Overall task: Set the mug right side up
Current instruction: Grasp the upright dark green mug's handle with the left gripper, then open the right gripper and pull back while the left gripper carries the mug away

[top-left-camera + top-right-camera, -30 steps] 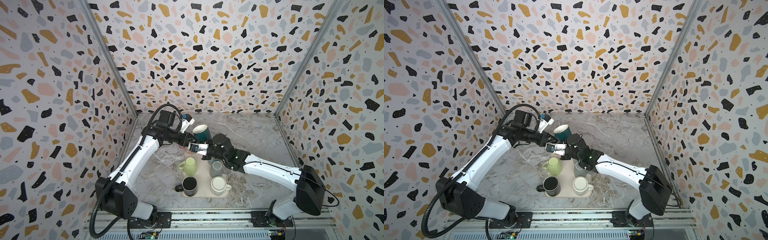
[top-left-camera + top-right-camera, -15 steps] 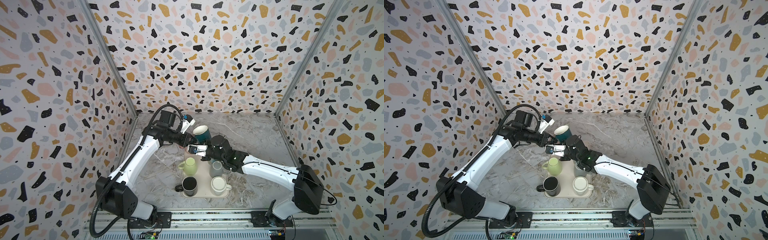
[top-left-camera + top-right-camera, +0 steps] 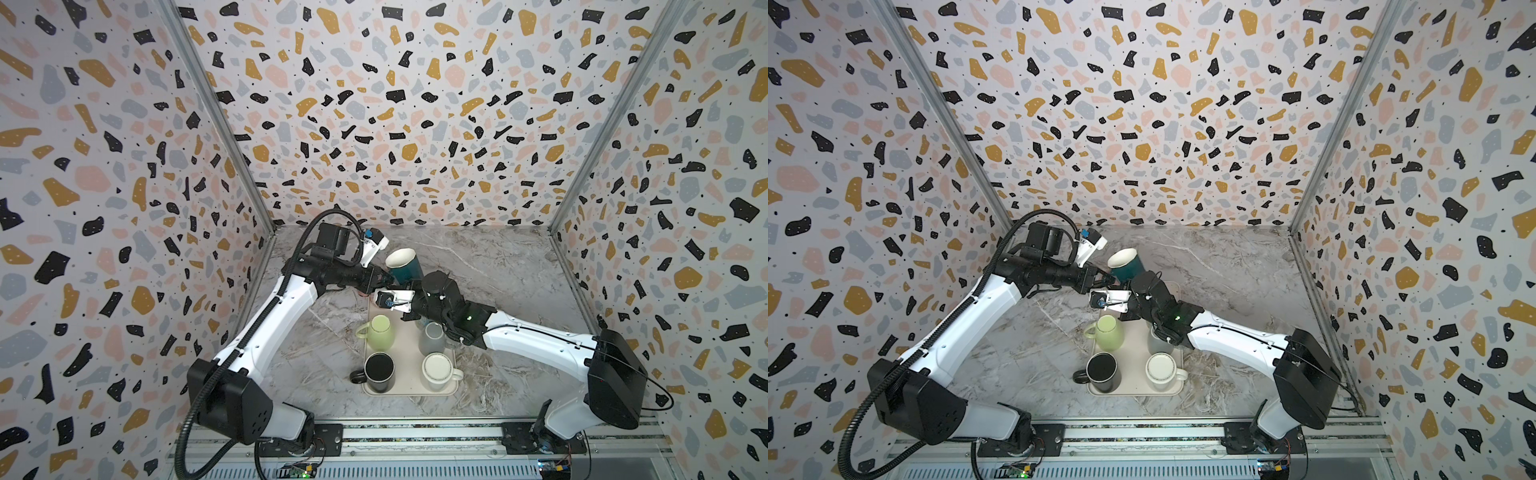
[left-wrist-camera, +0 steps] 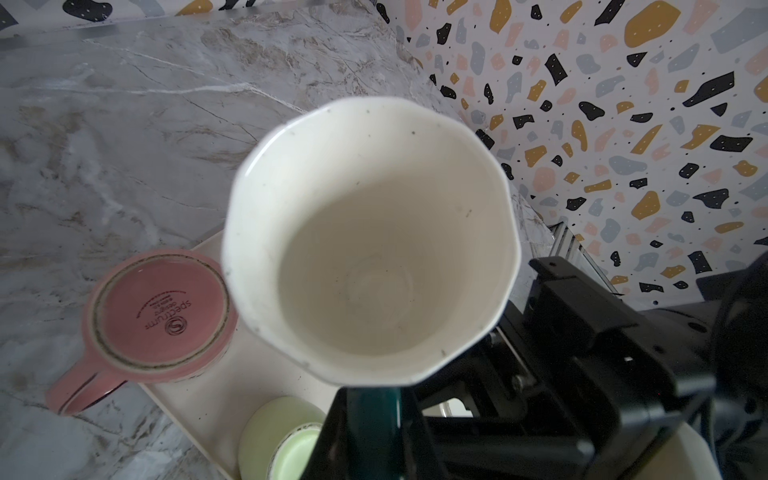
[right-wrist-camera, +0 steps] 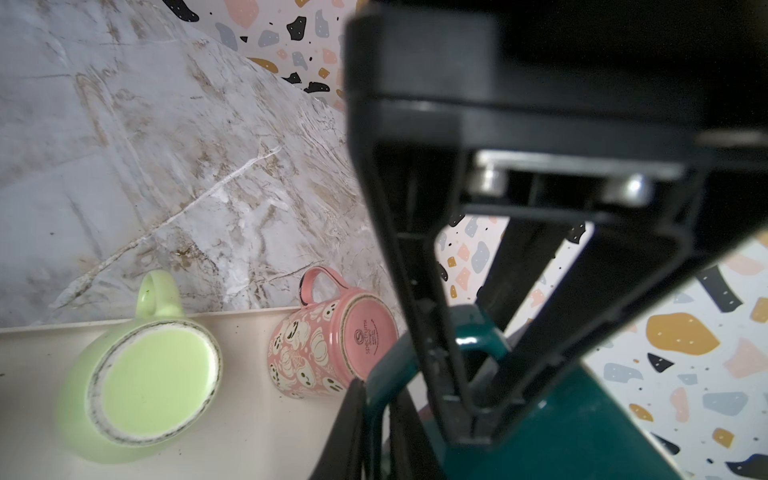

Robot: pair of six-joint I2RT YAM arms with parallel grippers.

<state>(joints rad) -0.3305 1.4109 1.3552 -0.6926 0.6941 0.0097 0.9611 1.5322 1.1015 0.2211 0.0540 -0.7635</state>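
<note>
Standing nearest the front rail, a black mug (image 3: 379,372), mouth-up, and a white mug (image 3: 437,371), bottom up, sit side by side on the near end of a cream tray (image 3: 409,392). Behind them on the tray are a green mug (image 3: 381,337), bottom up, and a grey mug (image 3: 432,338) partly under the right arm. At the tray's far end a pink mug (image 4: 160,311) rests upside down, its stamped base facing up and its handle pointing out over the tray's edge.

Above that far end, clear of the surface, the teal mug (image 3: 405,266) hangs tilted, its cream inside open upward and toward the far left corner. The left gripper (image 4: 374,411) is clamped on the mug's teal handle, one black finger on each side. The right gripper (image 5: 473,419) meets it from the opposite side, its fingertips drawn close together at the same handle; whether they pinch it or stand just off it cannot be told.

Beyond both arms, the marble table (image 3: 498,266) runs back to the speckled wall (image 3: 415,124).
</note>
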